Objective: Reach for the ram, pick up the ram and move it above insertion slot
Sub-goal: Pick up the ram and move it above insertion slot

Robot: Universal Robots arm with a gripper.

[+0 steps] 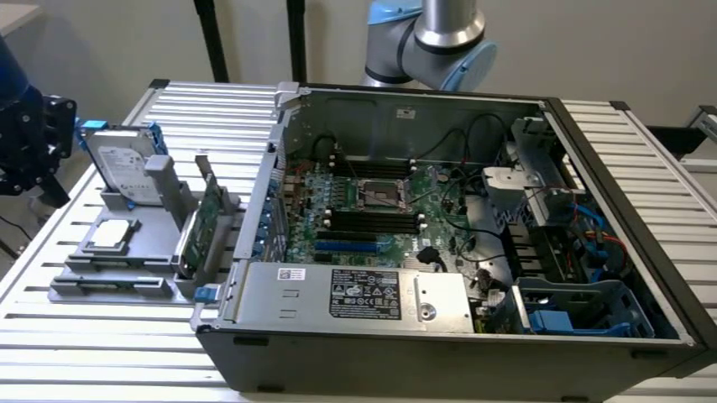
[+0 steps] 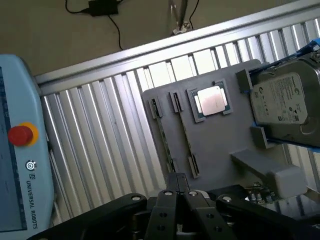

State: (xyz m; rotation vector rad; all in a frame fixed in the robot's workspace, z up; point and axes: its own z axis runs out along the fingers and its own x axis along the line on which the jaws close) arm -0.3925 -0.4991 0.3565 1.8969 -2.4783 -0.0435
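The reach is in hand: the black end effector [image 2: 179, 179], clenched and empty, hangs near the grey holder plate [image 2: 220, 145]. The thin green expansion card [image 2: 163, 136] stands edgewise along the plate's edge. I judge that grasping the ram needs the fingers released and aligned.

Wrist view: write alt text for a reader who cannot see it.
The shut gripper hovers over a grey fixture tray holding a processor and a hard drive, on a ribbed metal table; a teach pendant sits nearby.

One hard drive [image 1: 119, 164], one processor [image 2: 212, 100], one expansion card [image 1: 200, 227], one open computer case [image 1: 448, 363], one gray holder [image 2: 215, 145].
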